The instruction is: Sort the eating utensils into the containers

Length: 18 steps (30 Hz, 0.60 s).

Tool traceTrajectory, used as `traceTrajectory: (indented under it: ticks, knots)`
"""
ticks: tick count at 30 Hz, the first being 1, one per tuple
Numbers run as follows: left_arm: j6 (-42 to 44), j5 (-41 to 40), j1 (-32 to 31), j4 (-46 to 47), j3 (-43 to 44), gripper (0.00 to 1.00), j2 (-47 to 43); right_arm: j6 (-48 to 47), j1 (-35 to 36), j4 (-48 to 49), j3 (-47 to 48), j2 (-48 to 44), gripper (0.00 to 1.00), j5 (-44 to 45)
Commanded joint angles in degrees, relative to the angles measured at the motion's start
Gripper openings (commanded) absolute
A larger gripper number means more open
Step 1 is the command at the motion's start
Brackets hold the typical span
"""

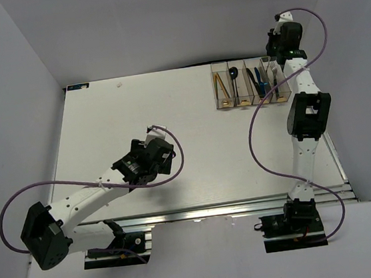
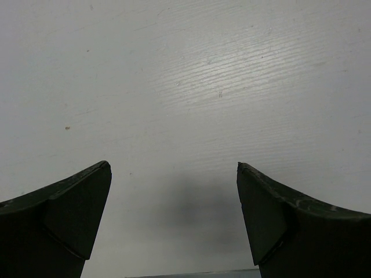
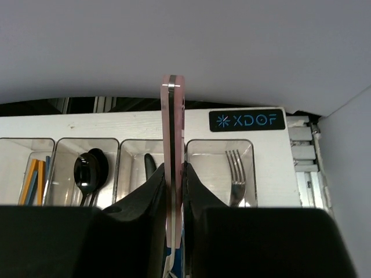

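Top view: we see the containers [image 1: 251,82] at the far right of the white table [image 1: 136,118], with grey walls [image 1: 159,21] around. Left wrist: the left gripper [image 2: 174,174] gapes empty over bare tabletop. Right wrist alone: the right gripper [image 3: 174,179] clamps an upright pink-handled utensil [image 3: 173,110] by the containers.

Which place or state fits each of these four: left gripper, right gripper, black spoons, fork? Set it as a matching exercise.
1. left gripper
2. right gripper
3. black spoons
4. fork

a. in the rightmost bin
b. open over bare table
c. shut on a pink-handled utensil
d. in the second bin from the left

Pairs: 1-b, 2-c, 3-d, 4-a.
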Motion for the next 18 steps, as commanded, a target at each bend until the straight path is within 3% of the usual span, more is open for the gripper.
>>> traceTrajectory:
  ticks: [1,18]
  knots:
    - [0.4,0.7,-0.2,0.4,-0.5,0.98,-2.9,-4.4,-1.1,2.7,3.6,-1.3,0.00,0.0]
    - [0.5,1.8,-0.2,0.6,-0.7,0.98,-3.9,-7.4,-2.8,2.5,-5.5,-2.9,0.00,-1.3]
